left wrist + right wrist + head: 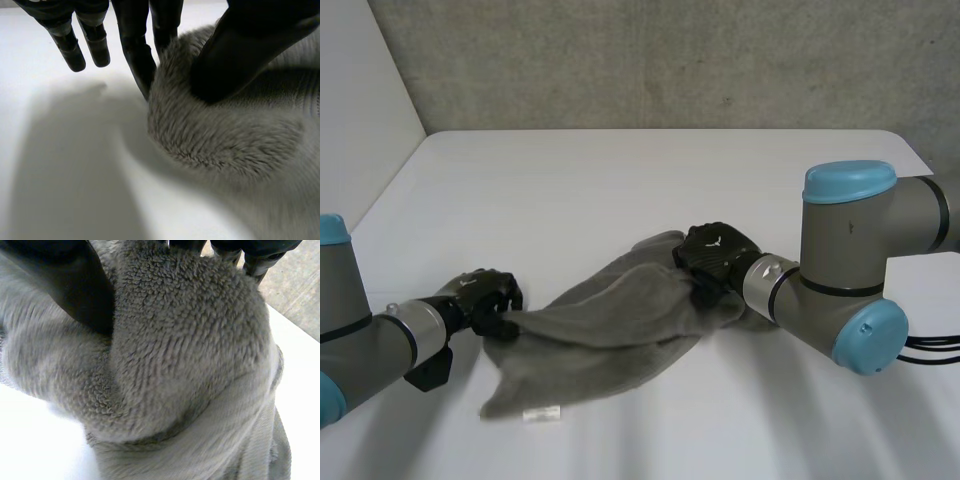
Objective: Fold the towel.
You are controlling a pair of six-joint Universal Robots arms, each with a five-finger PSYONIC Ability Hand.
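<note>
A grey fluffy towel lies crumpled on the white table, stretched between my two hands. My left hand grips its left end. In the left wrist view the thumb presses a bunched edge of the towel against a finger, while the other fingers hang free beside it. My right hand holds the towel's right end. There the thumb and fingers close round a thick bunch of towel. A small white label shows at the towel's near edge.
A grey wall stands behind the table's far edge. Bare tabletop stretches beyond the towel and in front of it. My right arm's elbow sits low over the table at the right.
</note>
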